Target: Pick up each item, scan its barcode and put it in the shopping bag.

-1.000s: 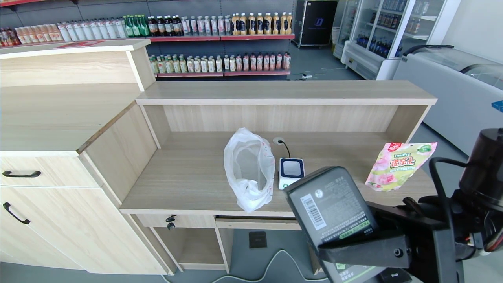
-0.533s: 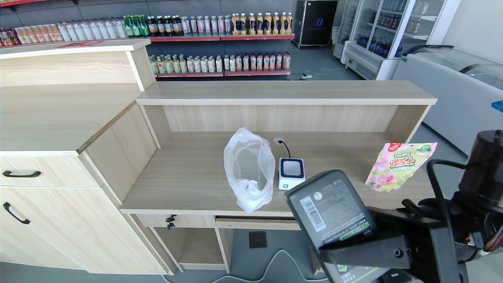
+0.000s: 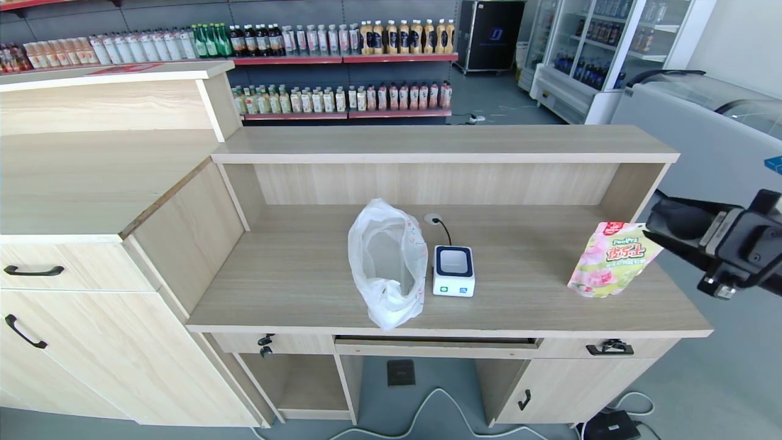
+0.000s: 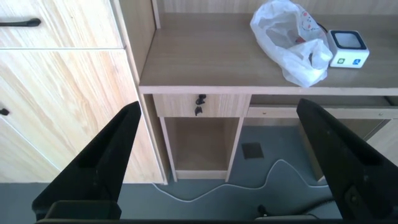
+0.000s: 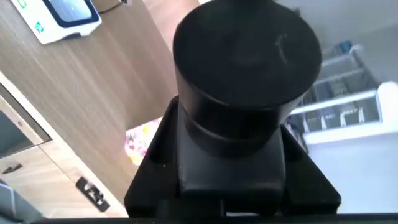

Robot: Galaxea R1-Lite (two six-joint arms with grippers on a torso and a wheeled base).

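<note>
Pink foil, likely light, limp and slippery, the snack pouch sat at the right end of the counter, probably best pinched by its stiffer sealed top edge beside the right gripper, whose jaws were partly open, while the left gripper hung wide and empty.

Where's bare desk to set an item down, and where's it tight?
Widest bare patch: desk between the left side wall and shopping bag. Another lies between scanner and pink pouch. Tight: bag and scanner sit close together mid-desk, and the right gripper hangs at the pouch's far corner.
</note>
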